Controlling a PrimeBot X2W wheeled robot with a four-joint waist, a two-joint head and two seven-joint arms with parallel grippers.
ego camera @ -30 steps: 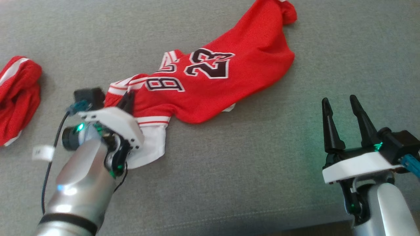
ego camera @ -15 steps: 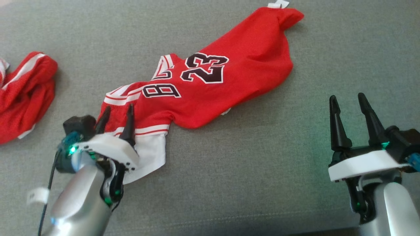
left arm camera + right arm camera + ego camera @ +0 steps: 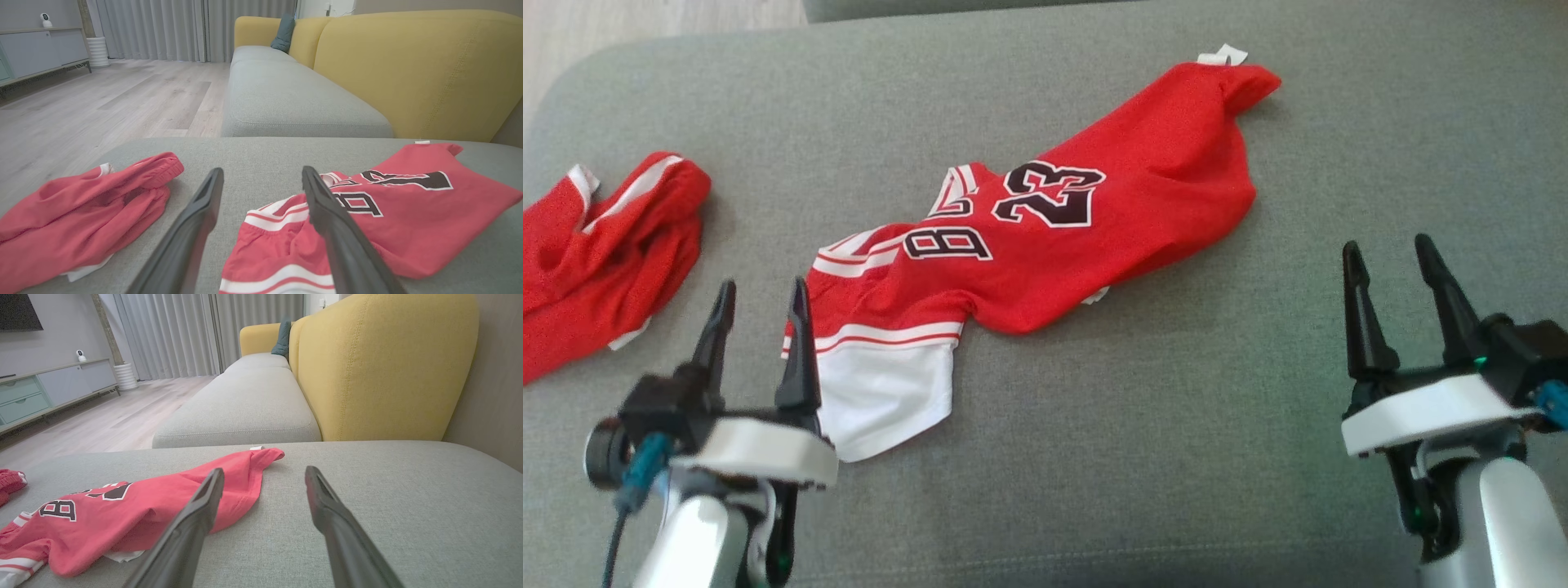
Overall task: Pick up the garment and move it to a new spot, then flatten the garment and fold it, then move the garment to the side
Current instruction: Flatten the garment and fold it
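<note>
The garment (image 3: 1094, 212) is a red jersey with a black "23" and a white lower part, lying crumpled and stretched diagonally across the grey cushion (image 3: 1176, 425). My left gripper (image 3: 762, 284) stands open at the lower left, its right finger beside the jersey's striped edge, holding nothing. In the left wrist view the gripper (image 3: 262, 170) frames cushion and the jersey's striped edge, with the garment (image 3: 408, 220) behind its right finger. My right gripper (image 3: 1387, 242) is open at the lower right, apart from the fabric. The right wrist view shows that gripper (image 3: 264, 470) with the garment (image 3: 163, 502) to its left.
Another red bundle of cloth (image 3: 605, 245) lies at the cushion's left edge, also in the left wrist view (image 3: 81, 208). A yellow sofa back (image 3: 408, 69) rises behind the cushion. Wooden floor (image 3: 645, 20) shows past the far left corner.
My left gripper has opened, let go of the jersey's striped edge and drawn back toward me. The head camera has tilted up a little. The right gripper has kept still.
</note>
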